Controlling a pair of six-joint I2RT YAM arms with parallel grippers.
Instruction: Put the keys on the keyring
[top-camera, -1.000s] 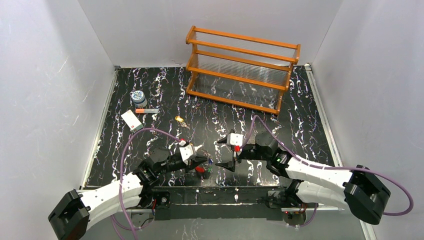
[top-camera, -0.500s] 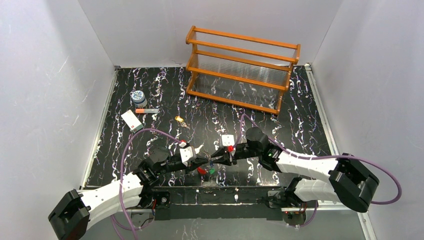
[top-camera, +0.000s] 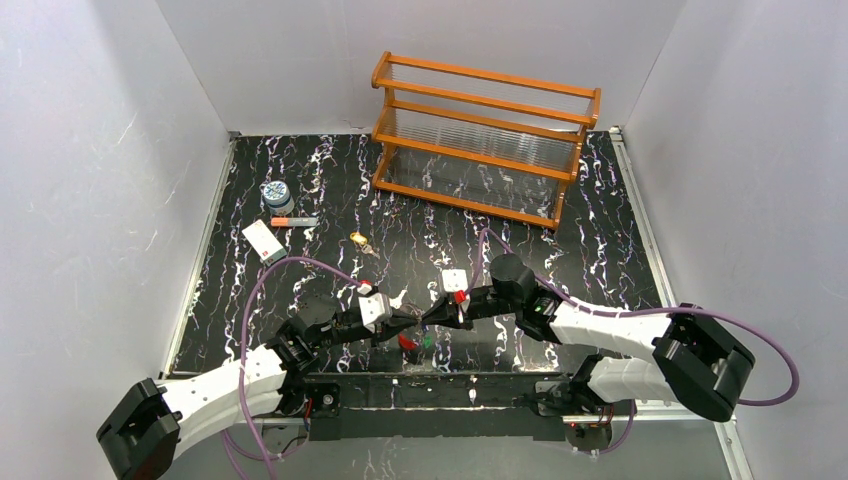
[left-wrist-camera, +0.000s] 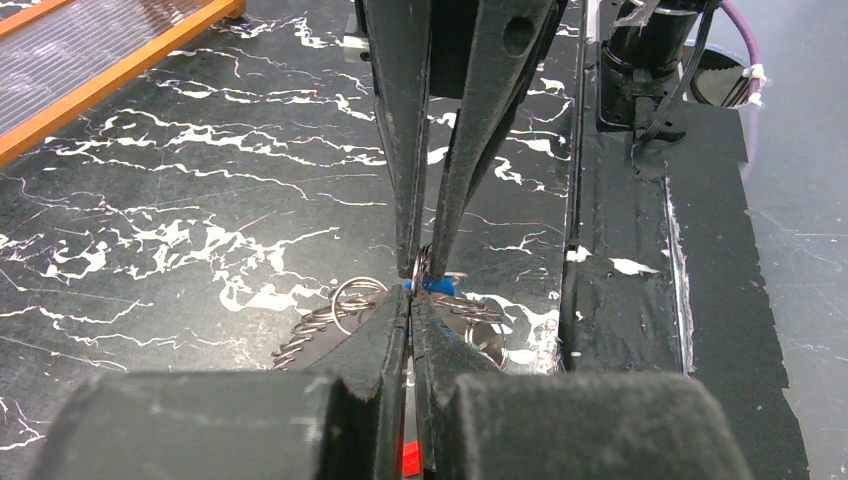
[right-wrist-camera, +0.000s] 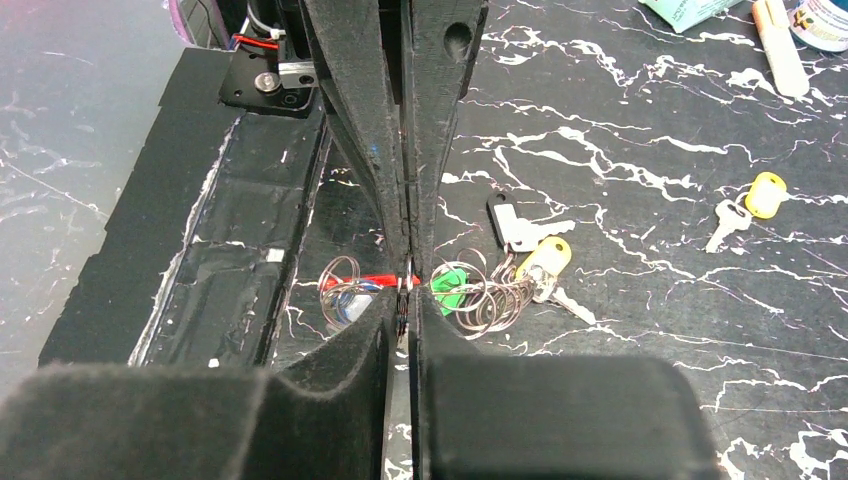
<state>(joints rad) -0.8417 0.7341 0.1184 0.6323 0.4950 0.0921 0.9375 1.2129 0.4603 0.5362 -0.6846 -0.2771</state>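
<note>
My two grippers meet tip to tip low over the near middle of the table. The left gripper (top-camera: 411, 322) (left-wrist-camera: 411, 302) is shut, pinching a thin wire of the keyring (right-wrist-camera: 340, 274), which carries a curved red piece (right-wrist-camera: 375, 282). From the opposite side my right gripper (top-camera: 428, 317) (right-wrist-camera: 405, 298) is closing on the same wire. Under the tips lies a tangle of rings with keys: a green head (right-wrist-camera: 450, 279), a yellow head (right-wrist-camera: 547, 254), a blue head (left-wrist-camera: 436, 285) and a black head. Another yellow-headed key (top-camera: 358, 238) lies apart, farther back.
A wooden rack (top-camera: 487, 140) stands at the back. A patterned jar (top-camera: 276, 193), an orange-tipped stick (top-camera: 293, 221) and a white card (top-camera: 263, 241) lie at the left. A black padded strip (right-wrist-camera: 230, 230) runs along the near edge by the arm bases.
My right gripper swung left from open and apart, met the left gripper's tips and is closing on the ring wire. The left arm held still.
</note>
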